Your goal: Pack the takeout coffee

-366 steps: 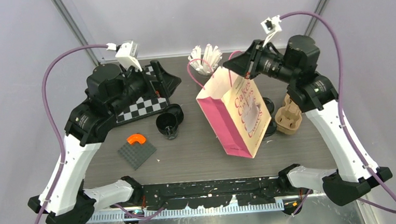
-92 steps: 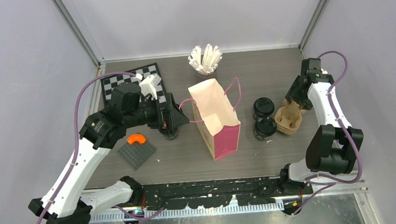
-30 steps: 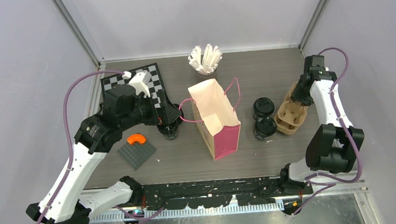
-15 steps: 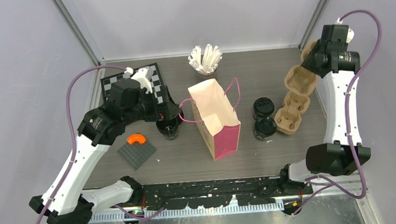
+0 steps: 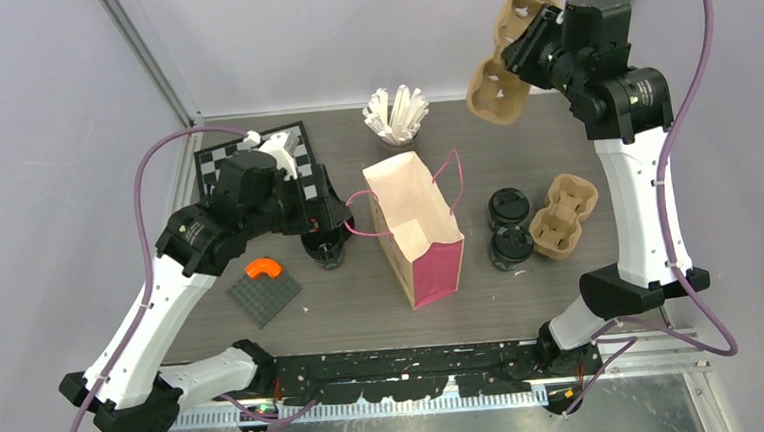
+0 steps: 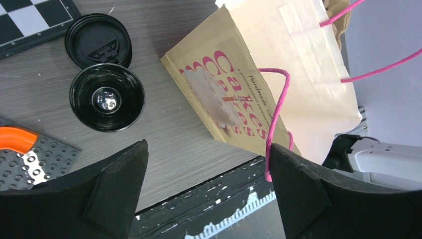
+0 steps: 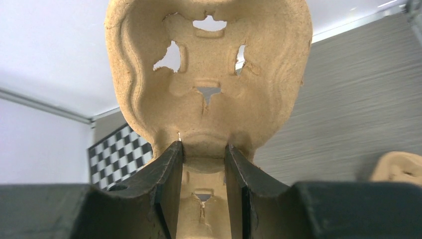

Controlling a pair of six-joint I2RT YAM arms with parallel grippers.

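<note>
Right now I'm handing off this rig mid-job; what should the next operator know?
Left gripper: open, empty, hovering by the unlidded small black disposable cup and its loose round black plastic lid, left of the upright pink paper bag.
Right gripper: shut on a brown moulded-pulp cup carrier, raised high above the table.
Far lidded black cup and near lidded black cup stand right of the bag, beside a second pulp carrier.
Done: bag stands open.
Left: lid the open cup, load cups, bag them.

Two cups (image 5: 509,209) — right of bag (image 5: 421,224) (carrier (image 5: 562,215) beside)
</note>
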